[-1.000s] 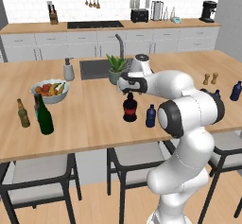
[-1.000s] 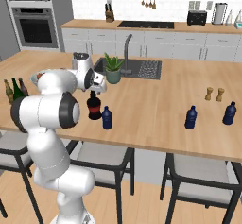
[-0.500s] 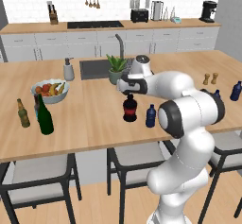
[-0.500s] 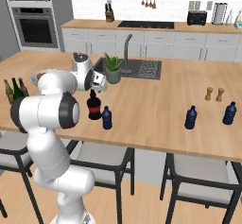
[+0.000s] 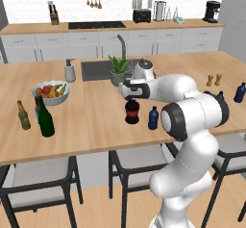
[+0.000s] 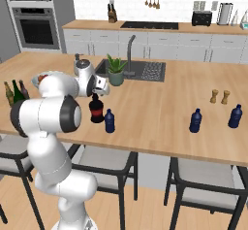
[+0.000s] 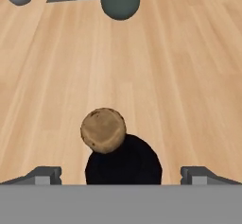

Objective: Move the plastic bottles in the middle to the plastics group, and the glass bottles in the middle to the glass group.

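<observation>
- Directly above the squat black bottle (image 5: pixel 132 112) the gripper (image 7: pixel 121 173) hung, its jaws spread wide and holding nothing; in the hand view the cork-coloured stopper (image 7: pixel 103 130) sat left of midway between the two fingertips (image 7: pixel 47 173) and ahead of them, which did not yet look like alignment for a grasp at the thin neck.
- That bottle stood on the wooden island counter (image 5: pixel 96 126) in front of the potted plant (image 5: pixel 117 70), with the small dark-blue plastic bottle (image 5: pixel 153 118) just beside it on the side away from the fruit bowl (image 5: pixel 50 93).
- Near the fruit bowl the tall green wine bottle (image 5: pixel 46 118) stood beside a slim beer bottle (image 5: pixel 23 115), so it appeared already sorted with the glass.
- Well apart from the plant, by the salt and pepper shakers (image 6: pixel 220 96), two dark-blue bottles (image 6: pixel 195 120) waited as the plastics group.
</observation>
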